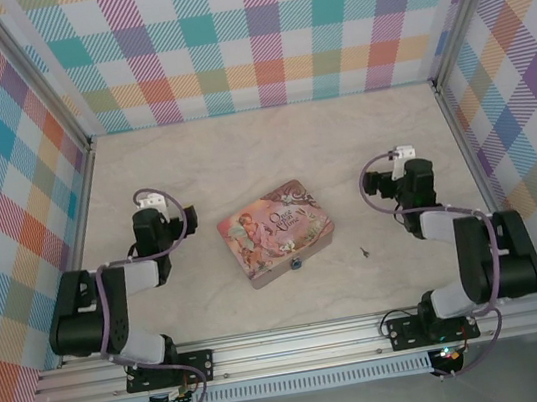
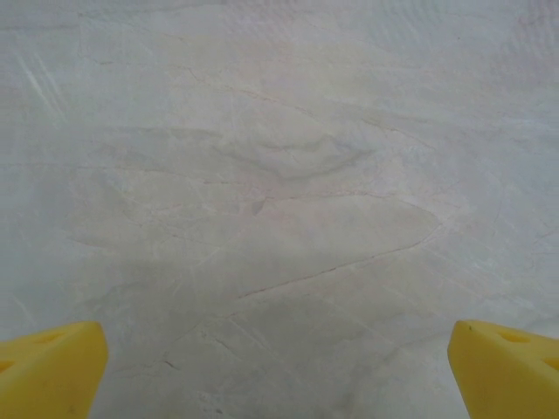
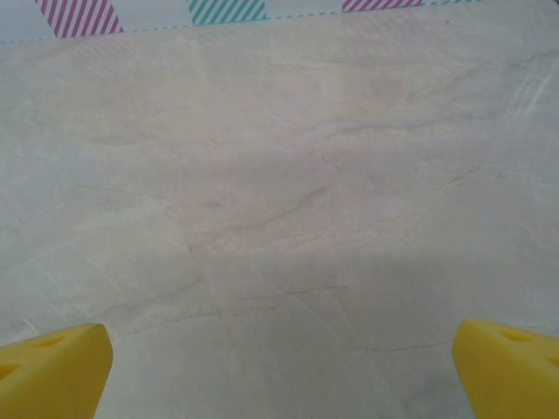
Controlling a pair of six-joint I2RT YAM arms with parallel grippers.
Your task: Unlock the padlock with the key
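Both the left gripper (image 2: 279,380) and right gripper (image 3: 279,380) gape wide, empty; the right should pinch the key (image 1: 364,250), which lies front-left of it, squarely.

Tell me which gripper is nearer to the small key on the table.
Right. The right gripper is just behind the key, slightly to its right; the left gripper is far to its left, past the tin.

pale marbled table (image 1: 241,154) carries a pink tin (image 1: 275,230) at centre; the key (image 1: 364,250) lies near its right.
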